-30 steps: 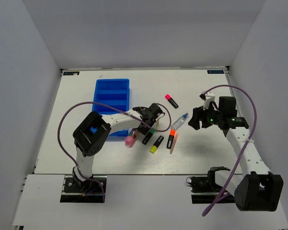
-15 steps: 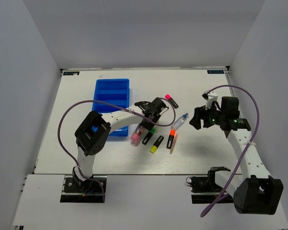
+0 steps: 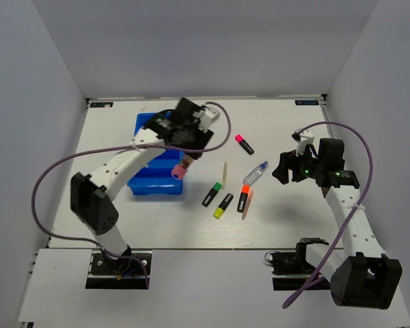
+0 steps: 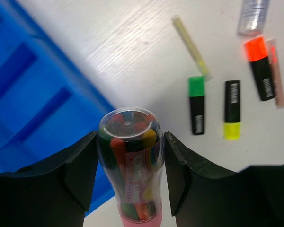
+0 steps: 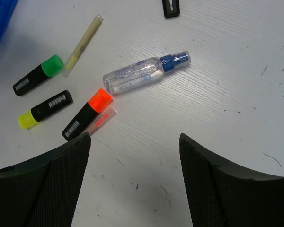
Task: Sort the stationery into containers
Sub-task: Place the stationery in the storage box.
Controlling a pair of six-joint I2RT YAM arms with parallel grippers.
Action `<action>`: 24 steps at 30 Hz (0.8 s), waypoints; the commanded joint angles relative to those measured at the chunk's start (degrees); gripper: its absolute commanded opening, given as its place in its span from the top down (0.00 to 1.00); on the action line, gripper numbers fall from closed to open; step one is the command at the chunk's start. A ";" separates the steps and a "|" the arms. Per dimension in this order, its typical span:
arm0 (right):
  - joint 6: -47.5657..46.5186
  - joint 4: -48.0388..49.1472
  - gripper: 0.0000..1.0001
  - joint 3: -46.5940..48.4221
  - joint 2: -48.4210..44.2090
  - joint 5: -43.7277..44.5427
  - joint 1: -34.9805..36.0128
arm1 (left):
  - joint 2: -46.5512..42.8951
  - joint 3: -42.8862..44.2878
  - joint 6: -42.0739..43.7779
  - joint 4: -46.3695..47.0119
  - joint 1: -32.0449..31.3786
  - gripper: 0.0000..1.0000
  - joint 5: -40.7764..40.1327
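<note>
Desk [image 3: 123,225] has lost the bottle of coloured pieces, now clamped in the left hand [image 4: 130,140] over the tray's [image 4: 33,109] edge; right hand [image 5: 132,142] stands apart.

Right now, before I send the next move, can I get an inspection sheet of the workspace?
Surface: white table, lightly scuffed.
Job's things: blue tray; bottle of coloured pieces held above its right edge; pink highlighter, green highlighter, yellow highlighter, orange highlighter, clear tube, yellowish stick, pinkish stick loose on table.
Clutter: nothing seen.
Grippers: left gripper shut on bottle of coloured pieces; right gripper open, empty.
Cables: a purple cable loops off each arm.
Surroundings: white walls on three sides.
</note>
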 commanded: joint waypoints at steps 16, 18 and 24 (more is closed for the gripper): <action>0.21 1.22 0.21 -0.03 -0.46 -1.80 -0.81 | -8.02 -9.50 37.18 -9.46 26.82 1.00 40.82; 0.29 1.14 0.21 0.15 -0.37 -2.07 -0.89 | -7.32 -9.51 39.89 -9.98 28.23 1.00 42.57; 0.65 1.13 0.21 0.06 -0.19 -2.77 -1.42 | -4.94 -7.22 45.36 -10.77 28.94 1.00 44.87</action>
